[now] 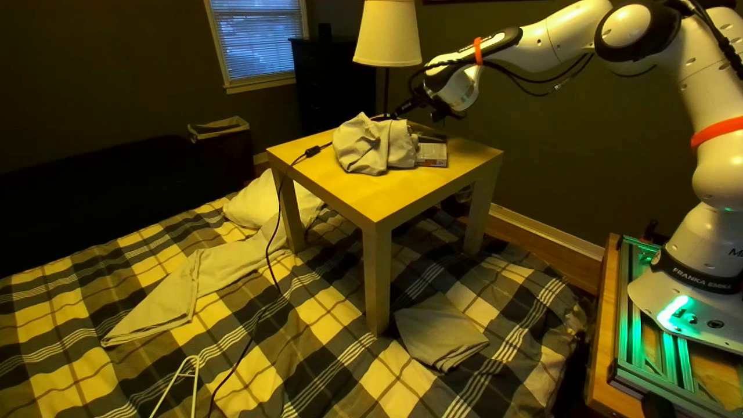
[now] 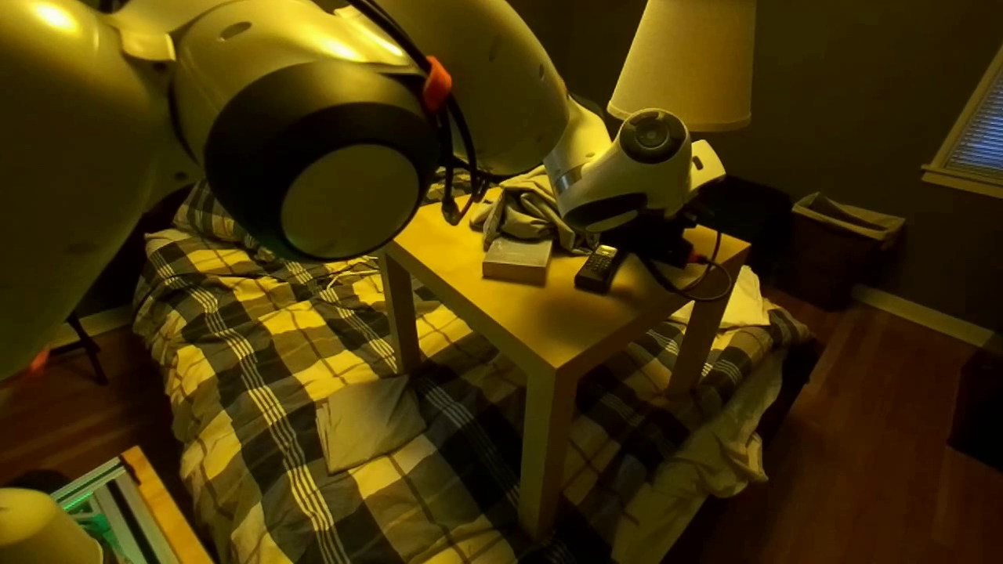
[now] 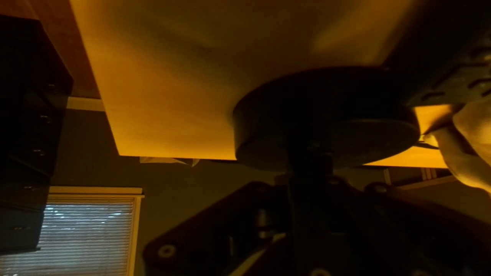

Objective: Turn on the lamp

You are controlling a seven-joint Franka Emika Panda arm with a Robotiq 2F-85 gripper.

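Jaws: apparently near the stem (image 1: 386,92); shut, but too dark to tell whether they hold anything.
Lamp (image 1: 387,42): upright on the tabletop (image 1: 377,194); a sideways shove against its stem could topple it.
Cord block (image 1: 313,151): clear in an exterior view, not made out in the wrist view.

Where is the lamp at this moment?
In an exterior view, the lamp stands at top centre on the wooden table, behind the crumpled cloth.
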